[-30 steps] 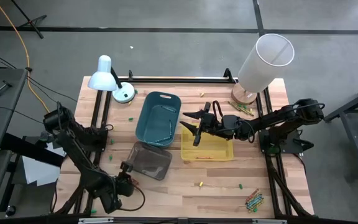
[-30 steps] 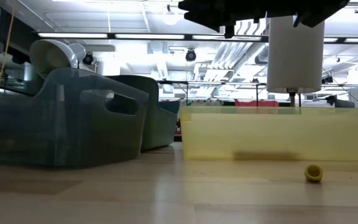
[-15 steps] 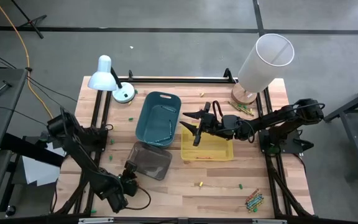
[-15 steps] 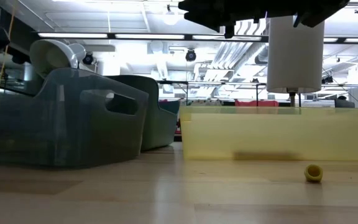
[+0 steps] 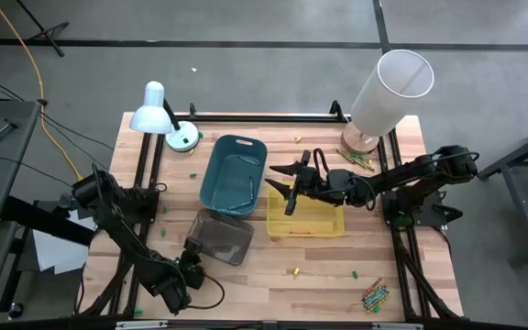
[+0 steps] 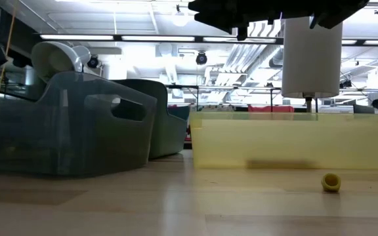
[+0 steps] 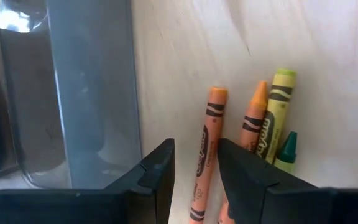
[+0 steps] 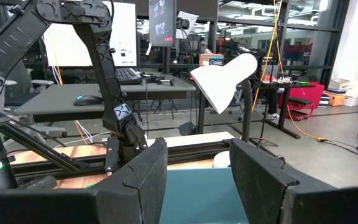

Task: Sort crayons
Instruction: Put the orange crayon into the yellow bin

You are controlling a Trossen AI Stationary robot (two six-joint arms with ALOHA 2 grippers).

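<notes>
My left hand [image 7: 194,165] is down at the near left part of the table [image 5: 273,280], just beside the near corner of the grey bin [image 5: 220,238]. Its fingers [image 7: 157,171] stand a little apart, narrow, with an orange crayon [image 7: 207,155] lying flat on the wood in the gap between them; I cannot tell whether they touch it, and it is not lifted. Just beside that one lie a second orange crayon [image 7: 255,118], a yellow-green crayon [image 7: 277,112] and a dark green crayon [image 7: 286,149], packed side by side and touching. The wall of the grey bin runs right along my left finger.

Further along, the white desk lamp [image 5: 159,115] stands at the far left corner, and the teal bin [image 5: 235,174] sits between it and the yellow bin [image 5: 305,220]. My right hand [image 5: 287,183] hangs in the air over the gap between the teal and yellow bins, fingers [image 8: 145,174] partly open and holding nothing.

A few loose crayons [image 5: 362,162] lie at the foot of the tall white cylinder [image 5: 388,92] at the far right, and a mixed bundle of crayons [image 5: 375,295] lies at the near right corner. A small yellow piece [image 6: 331,182] rests on the wood in front of the yellow bin
</notes>
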